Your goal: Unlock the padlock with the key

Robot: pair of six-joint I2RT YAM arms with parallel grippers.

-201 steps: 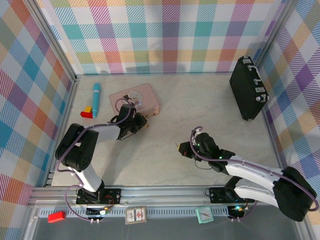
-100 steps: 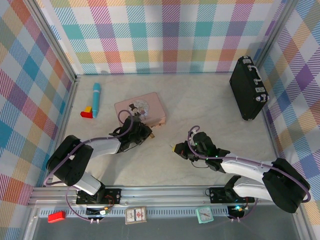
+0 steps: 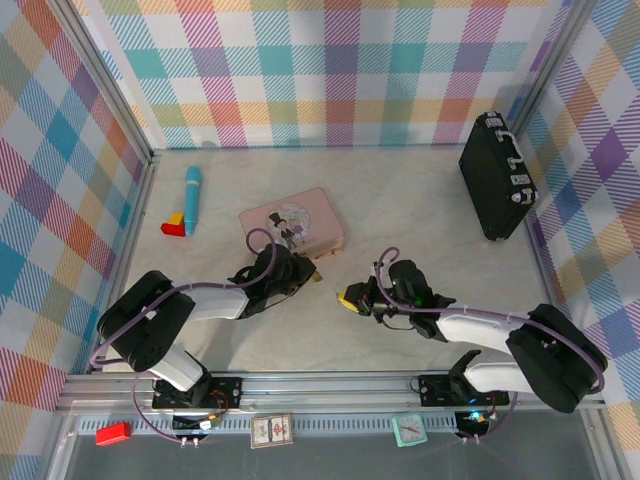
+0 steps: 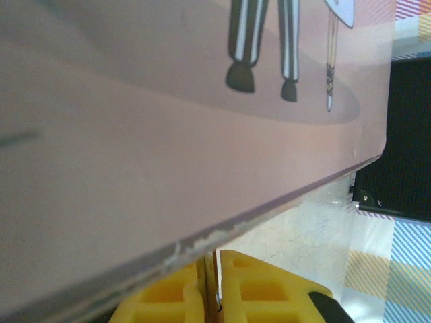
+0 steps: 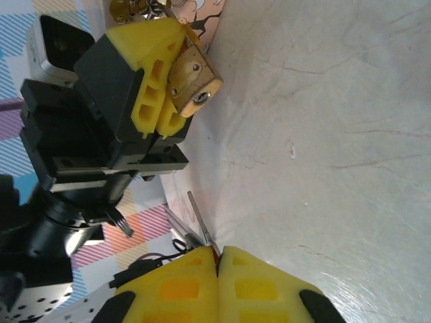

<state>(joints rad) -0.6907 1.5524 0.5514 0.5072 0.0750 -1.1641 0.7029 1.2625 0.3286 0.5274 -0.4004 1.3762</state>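
pastel plaid walls (image 3: 330, 70), pale marbled tabletop (image 3: 400, 210), metal front rail (image 3: 330, 390)

The padlock (image 5: 193, 81) sits between the tin (image 3: 292, 222) and the key (image 5: 199, 219).

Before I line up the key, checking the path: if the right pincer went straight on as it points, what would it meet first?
Most likely the padlock, clamped in the left pincer ahead, slightly left of its line. The key in the right pincer would arrive first; depth is unclear.
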